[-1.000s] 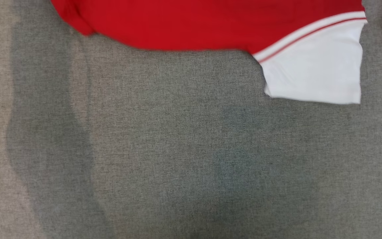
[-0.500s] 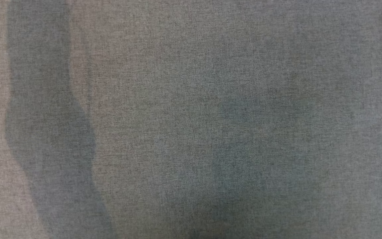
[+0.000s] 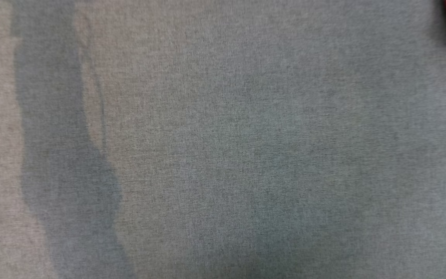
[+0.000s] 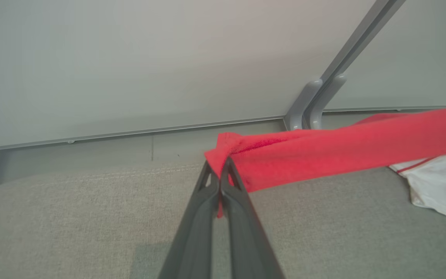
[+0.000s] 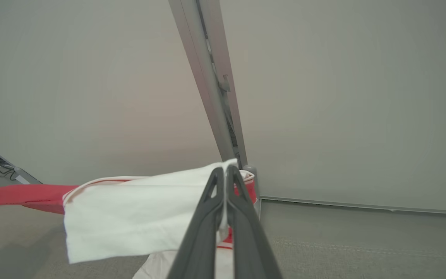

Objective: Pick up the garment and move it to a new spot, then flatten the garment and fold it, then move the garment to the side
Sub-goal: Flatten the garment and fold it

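Two edges of the garment (image 4: 323,151) are held above the grey cushion (image 4: 72,217), one pinched in the closed left gripper (image 4: 220,172), one in the closed right gripper (image 5: 225,180). Either pinch could be lost if pulled taut.

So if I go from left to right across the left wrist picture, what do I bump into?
left gripper, shut on a red corner → red garment, stretched off to the right → its white sleeve at the right edge
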### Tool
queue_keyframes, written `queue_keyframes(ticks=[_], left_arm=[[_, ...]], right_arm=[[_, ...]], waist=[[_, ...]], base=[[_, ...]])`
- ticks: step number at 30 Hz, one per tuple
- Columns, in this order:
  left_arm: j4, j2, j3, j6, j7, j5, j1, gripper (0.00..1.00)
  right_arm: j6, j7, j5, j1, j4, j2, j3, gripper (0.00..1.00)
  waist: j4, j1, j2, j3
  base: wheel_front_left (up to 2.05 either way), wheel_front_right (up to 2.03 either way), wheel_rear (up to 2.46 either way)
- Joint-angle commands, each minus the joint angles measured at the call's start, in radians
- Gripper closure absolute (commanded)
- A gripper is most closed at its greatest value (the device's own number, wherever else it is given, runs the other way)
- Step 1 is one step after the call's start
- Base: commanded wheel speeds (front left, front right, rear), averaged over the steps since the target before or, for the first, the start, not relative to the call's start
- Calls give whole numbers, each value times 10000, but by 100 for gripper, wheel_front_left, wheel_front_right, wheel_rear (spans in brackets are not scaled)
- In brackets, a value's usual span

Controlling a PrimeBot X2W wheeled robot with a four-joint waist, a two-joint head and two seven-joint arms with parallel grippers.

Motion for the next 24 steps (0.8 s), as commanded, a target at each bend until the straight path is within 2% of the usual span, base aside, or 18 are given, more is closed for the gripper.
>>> queue_keyframes(ticks=[1, 4, 9, 17, 20, 21, 24], left_arm=[[170, 85, -220, -117, 342, -185, 645, 100], [-133, -39, -617, -125, 834, -622, 1505, 100], [-1454, 446, -1470, -131, 1452, -1809, 3513, 100], [-4006, 1780, -2620, -133, 2076, -3549, 6815, 100], [-4628, 2081, -2727, -133, 2136, -3919, 7610, 100], [-5180, 2412, -2764, -132, 2142, -4191, 8347, 100], [-5653, 2604, -2769, -134, 2131, -4411, 9178, 100]], right_arm=[[1, 147, 473, 1086, -483, -290, 449, 100], [1, 304, 1001, 2241, -1026, -531, 954, 100], [2, 377, 1830, 4023, -1708, -835, 1506, 100], [2, 730, 2841, 6579, -2421, -1095, 2127, 100], [2, 795, 3018, 7205, -2570, -1205, 2203, 100], [2, 805, 3281, 7746, -2735, -1239, 2199, 100], [2, 740, 3582, 8401, -2934, -1247, 2129, 100]], waist=[[-66, -1, 0, -647], [-136, -1, 0, -1260], [-230, -1, 0, -2383], [-356, -1, 0, -4114], [-353, -1, 0, -4429], [-369, -1, 0, -4698], [-366, -1, 0, -4976]], base=[[0, 0, 0], [0, 0, 0], [0, 0, 0], [0, 0, 0], [0, 0, 0], [0, 0, 0], [0, 0, 0]])
